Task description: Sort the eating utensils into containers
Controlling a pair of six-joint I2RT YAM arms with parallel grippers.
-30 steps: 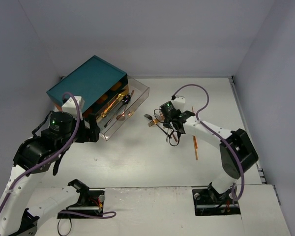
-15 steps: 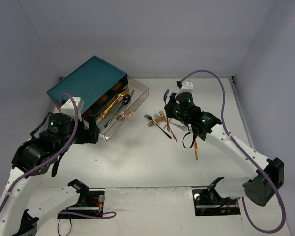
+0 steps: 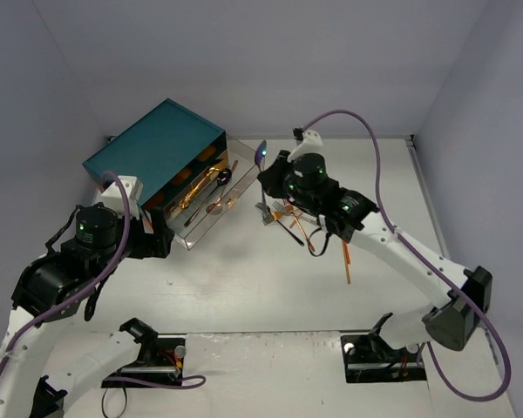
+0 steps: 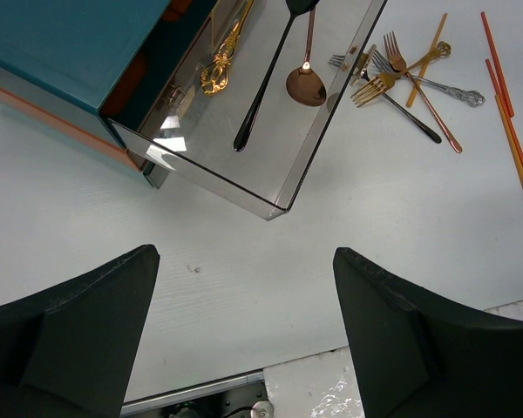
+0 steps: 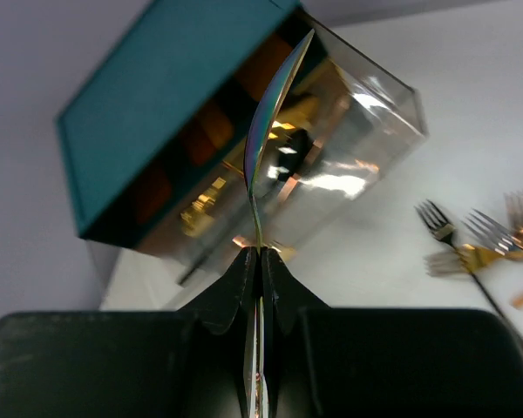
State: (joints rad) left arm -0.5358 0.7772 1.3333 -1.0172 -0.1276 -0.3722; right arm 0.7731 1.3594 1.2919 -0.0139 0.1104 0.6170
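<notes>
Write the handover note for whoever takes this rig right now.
Right gripper: shut on an iridescent spoon, raised by the open clear drawer.
Left gripper: open, empty, hovering before that drawer.
Done: gold utensil, black spoon, coppery spoon lie in the drawer.
Left: drop the held spoon in; forks and orange chopsticks lie on the table.

Two arms: one pinches, one is open.
The right arm (image 3: 401,248) is stretched out toward the left side, and its right gripper (image 5: 260,254) is squeezed tight on a thin shiny spoon (image 5: 275,96). The left arm (image 3: 65,279) is bent, and its left gripper (image 4: 244,261) has fingers spread wide apart.
</notes>
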